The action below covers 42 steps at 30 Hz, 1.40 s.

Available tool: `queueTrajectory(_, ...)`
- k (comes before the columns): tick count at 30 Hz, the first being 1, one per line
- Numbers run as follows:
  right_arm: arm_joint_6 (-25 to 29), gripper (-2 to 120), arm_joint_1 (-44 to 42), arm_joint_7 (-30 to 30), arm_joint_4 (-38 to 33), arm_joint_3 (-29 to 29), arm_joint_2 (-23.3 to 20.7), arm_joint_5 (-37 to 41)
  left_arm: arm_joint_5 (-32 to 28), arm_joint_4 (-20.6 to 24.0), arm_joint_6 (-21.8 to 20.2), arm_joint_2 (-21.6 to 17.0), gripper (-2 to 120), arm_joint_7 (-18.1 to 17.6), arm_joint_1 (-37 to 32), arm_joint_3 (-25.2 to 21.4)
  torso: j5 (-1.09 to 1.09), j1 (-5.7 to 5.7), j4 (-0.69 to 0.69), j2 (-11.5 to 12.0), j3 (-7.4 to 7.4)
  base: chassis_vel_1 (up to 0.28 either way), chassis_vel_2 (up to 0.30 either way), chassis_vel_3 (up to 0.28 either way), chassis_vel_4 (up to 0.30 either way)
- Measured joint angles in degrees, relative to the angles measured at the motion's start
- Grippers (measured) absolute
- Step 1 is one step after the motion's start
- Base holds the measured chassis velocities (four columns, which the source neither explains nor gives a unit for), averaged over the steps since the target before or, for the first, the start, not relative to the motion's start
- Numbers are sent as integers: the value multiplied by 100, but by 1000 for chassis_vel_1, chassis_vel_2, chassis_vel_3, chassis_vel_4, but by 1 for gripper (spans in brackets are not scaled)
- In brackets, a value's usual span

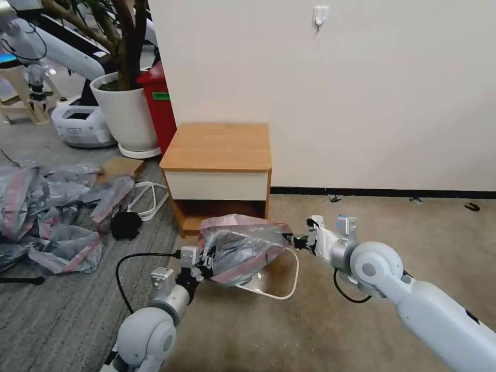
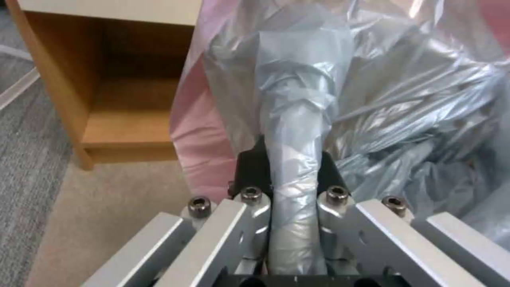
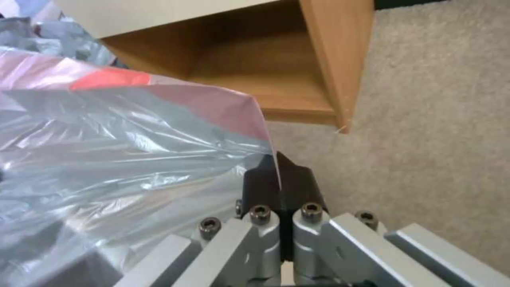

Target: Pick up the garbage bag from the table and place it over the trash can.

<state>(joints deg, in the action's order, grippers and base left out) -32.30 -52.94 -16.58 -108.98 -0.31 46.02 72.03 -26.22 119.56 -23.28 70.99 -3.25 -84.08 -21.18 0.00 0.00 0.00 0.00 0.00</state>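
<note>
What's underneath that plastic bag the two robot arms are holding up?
Under the garbage bag, stretched between the left gripper and right gripper, the trash can's cream rim sticks out on the carpet. The bag covers the rest of it.

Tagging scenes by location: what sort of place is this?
Likely an indoor robot lab or office: another robot, a potted plant, and a heap of grey-pink bags on carpet.

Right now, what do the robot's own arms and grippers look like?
Both arms are smooth pale grey-white tubes with round ball-like joints. The left gripper and right gripper are silver metal linkages with dark bolt heads and black fingers. A black cable loops from each wrist.
</note>
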Motion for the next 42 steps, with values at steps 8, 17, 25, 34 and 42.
queueTrajectory(8,-180,0,-109,0,-24,170,-181,-81,10,-80,201,2,6,170,6,-85,0,0,0,0,0,0,0,0,0)
queueTrajectory(17,-413,0,-456,-5,-177,477,-165,-79,-12,-171,338,135,6,46,136,-107,0,0,0,0,0,0,0,0,0)
queueTrajectory(25,-448,0,-813,34,-323,762,-143,-92,-32,-242,412,230,6,-118,243,-108,-1,0,0,0,0,0,0,0,0)
queueTrajectory(34,-539,0,-1038,29,-500,891,-58,-109,-440,-196,432,381,6,-376,322,-109,0,0,0,0,0,0,0,0,0)
queueTrajectory(42,-573,0,-1268,8,-774,995,-3,-155,-577,-175,474,460,6,-609,321,-169,0,0,0,0,0,0,0,0,0)
